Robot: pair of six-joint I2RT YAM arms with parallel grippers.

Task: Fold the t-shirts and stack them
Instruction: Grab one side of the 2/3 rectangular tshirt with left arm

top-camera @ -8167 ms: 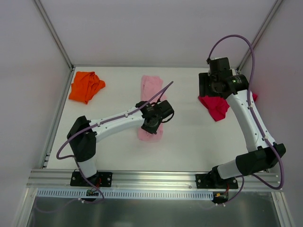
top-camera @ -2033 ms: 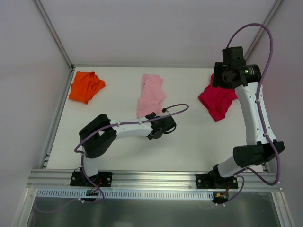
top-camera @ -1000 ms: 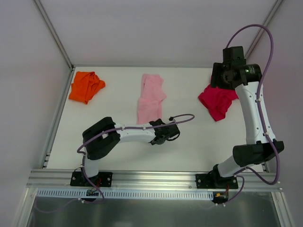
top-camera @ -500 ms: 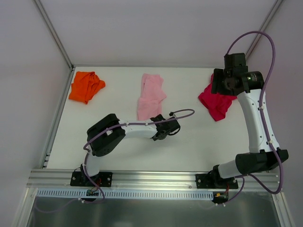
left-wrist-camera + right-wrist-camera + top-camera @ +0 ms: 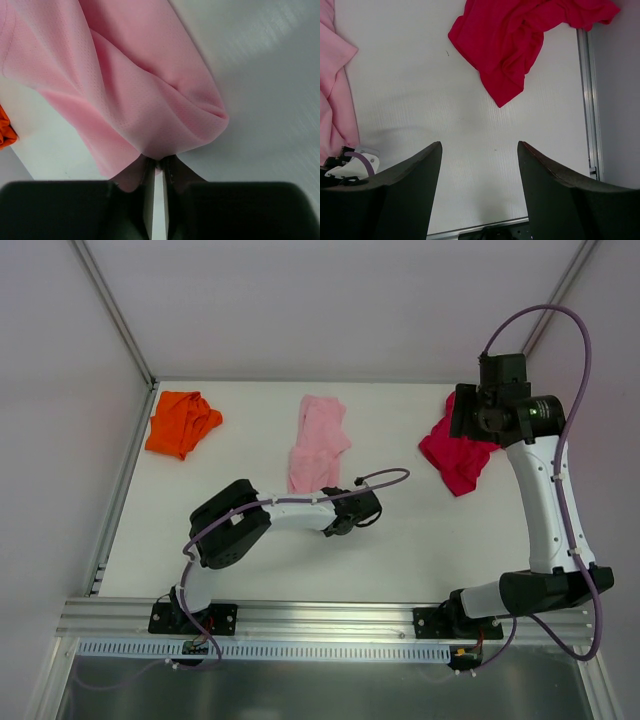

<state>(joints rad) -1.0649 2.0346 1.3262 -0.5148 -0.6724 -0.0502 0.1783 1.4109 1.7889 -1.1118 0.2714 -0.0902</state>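
Pink t-shirt (image 5: 320, 440): a long, loosely folded strip in the middle of the table (image 5: 420, 540), running from near the far edge toward the centre. Its near end is bunched into a rounded fold.
Orange t-shirt (image 5: 182, 422): crumpled in a heap at the far left corner, well apart from the pink one.
Red t-shirt (image 5: 457, 455): crumpled near the far right corner, with one part just beside the right edge rail.
Left gripper (image 5: 159, 165): low over the table at the pink t-shirt's near end, fingers pressed almost together and pinching the cloth's edge.
Right gripper (image 5: 479, 145): raised over the table's right side near the red t-shirt, fingers spread wide with only bare table between them.
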